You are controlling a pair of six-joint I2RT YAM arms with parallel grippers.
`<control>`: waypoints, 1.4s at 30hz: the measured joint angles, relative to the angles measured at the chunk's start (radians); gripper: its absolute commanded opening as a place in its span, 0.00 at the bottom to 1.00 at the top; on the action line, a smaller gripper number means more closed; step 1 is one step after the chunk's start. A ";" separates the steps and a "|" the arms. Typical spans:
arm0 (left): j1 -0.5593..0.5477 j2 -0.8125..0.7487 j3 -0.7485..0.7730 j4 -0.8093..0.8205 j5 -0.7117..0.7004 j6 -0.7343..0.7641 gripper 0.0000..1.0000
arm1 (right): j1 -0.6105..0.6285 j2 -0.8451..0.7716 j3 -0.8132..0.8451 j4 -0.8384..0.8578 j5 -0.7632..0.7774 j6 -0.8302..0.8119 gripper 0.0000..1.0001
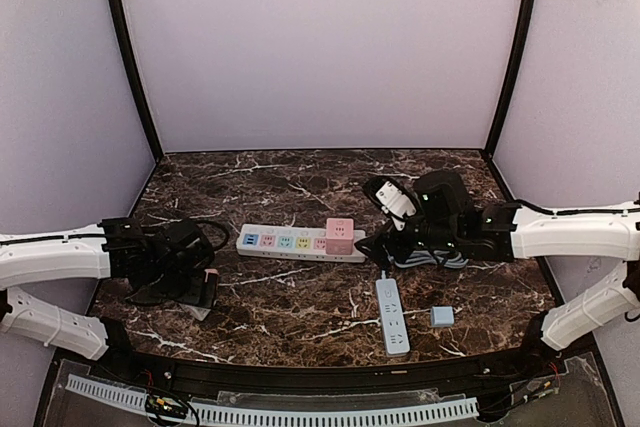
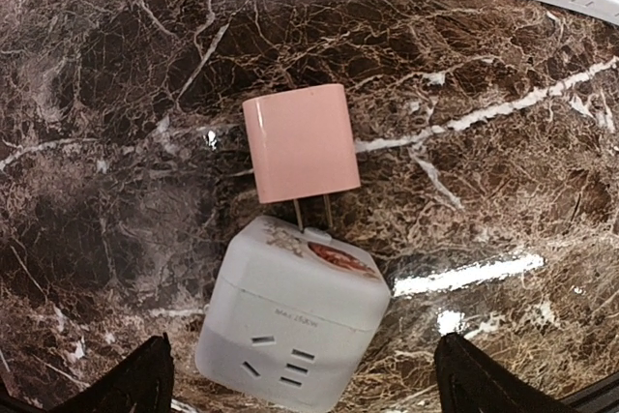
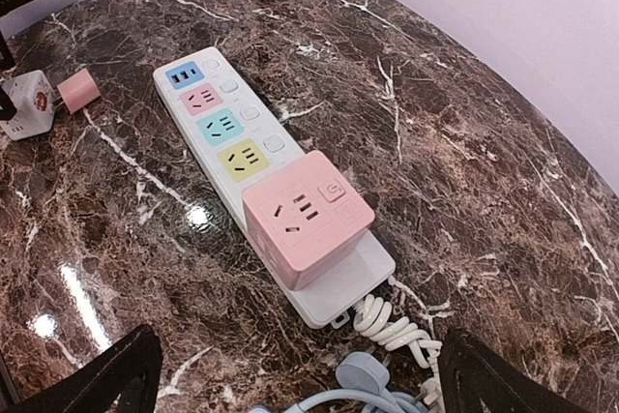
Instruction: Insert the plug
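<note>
The pink plug [image 2: 301, 142] lies flat on the table [image 2: 116, 94] just beyond the white cube socket [image 2: 290, 331], its two prongs [image 2: 298, 214] pointing back at the cube and touching its edge with bare metal showing — not seated yet, I judge. The left gripper [image 2: 309, 384] hangs over the cube, fingers [image 2: 145, 379] spread wide and empty, so the plug lies straight ahead of it, long axis running away from the cube and crosswise to the fingers' closing line. The right gripper [image 3: 305, 374] — also spread and empty — sits well away from the cube, so the left arm is nearer.
</note>
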 measured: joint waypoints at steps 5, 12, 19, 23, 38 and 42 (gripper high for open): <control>0.000 0.024 0.000 0.003 -0.009 0.011 0.94 | 0.002 -0.004 -0.005 0.000 -0.010 0.004 0.99; 0.000 0.097 0.002 0.027 0.014 0.035 0.90 | 0.007 -0.009 -0.015 0.013 -0.012 0.007 0.99; 0.000 0.118 0.049 0.033 0.075 0.050 0.82 | 0.008 -0.027 -0.017 0.023 -0.015 0.007 0.99; 0.000 0.118 0.071 0.035 0.100 0.052 0.83 | 0.008 -0.034 -0.022 0.029 -0.022 0.006 0.99; 0.002 0.142 0.071 -0.027 0.053 0.051 0.84 | 0.011 -0.034 -0.024 0.045 -0.041 0.006 0.99; 0.006 0.190 0.066 0.006 0.090 0.075 0.78 | 0.013 -0.034 -0.025 0.046 -0.042 0.006 0.99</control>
